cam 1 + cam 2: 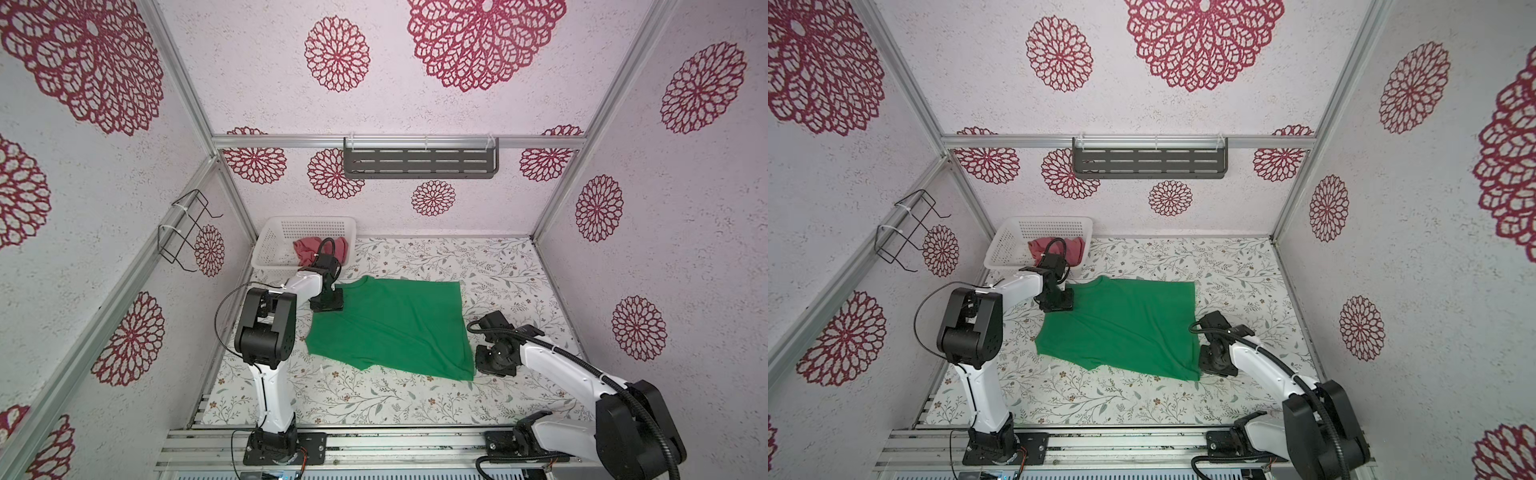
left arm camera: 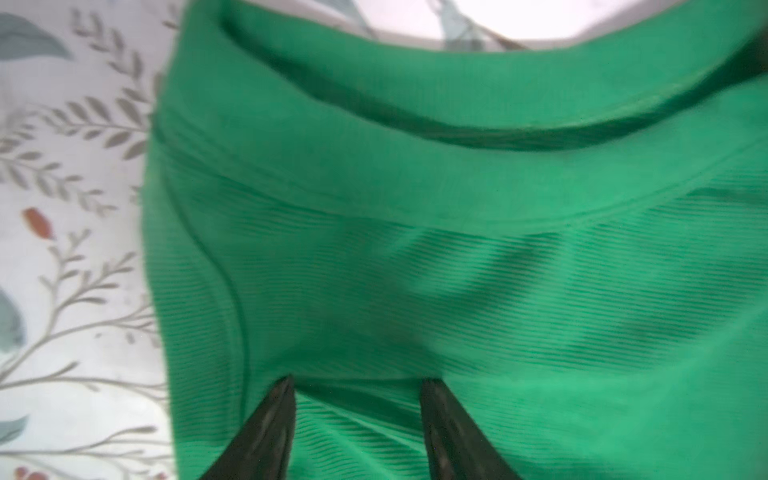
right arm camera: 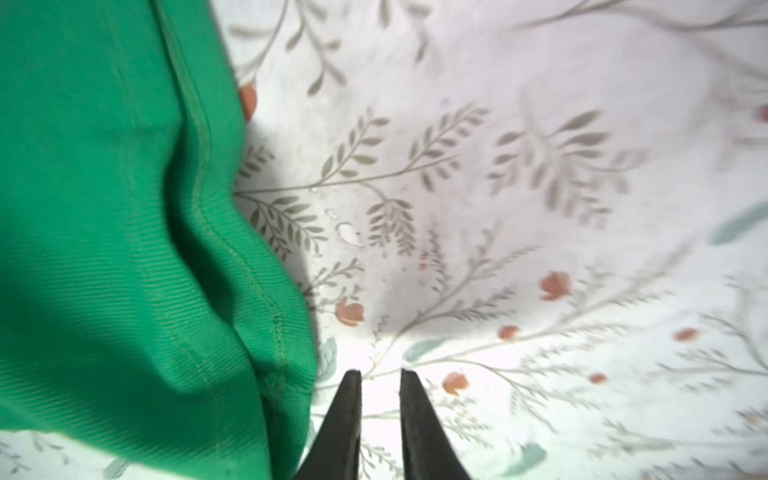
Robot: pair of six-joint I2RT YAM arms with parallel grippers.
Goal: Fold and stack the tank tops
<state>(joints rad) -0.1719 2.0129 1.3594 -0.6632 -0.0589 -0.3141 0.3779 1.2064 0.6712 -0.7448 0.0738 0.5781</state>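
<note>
The table (image 1: 523, 266) is the broadest thing, its surface smooth and white, printed with grey-green sprigs and small rust flowers. The green top (image 1: 395, 328) lies spread nearly flat on the middle of it. It forms a roughly four-sided sheet of fine ribbed knit with a few shallow wrinkles. In both top views its banded neckline lies to the left and its stitched hem to the right. The basket (image 1: 272, 245) stands at the table's far left corner, rectangular white plastic with perforated walls. The red top (image 1: 306, 248) lies inside it, crumpled into a soft bunch. The left gripper (image 2: 357, 384) has its tapered black jaws apart, tips pressed on the green rib just below the neckband. The right gripper (image 3: 380, 374) has its jaws a narrow gap apart with nothing between them, over the bare table just beside the green top's rumpled hem corner.
</note>
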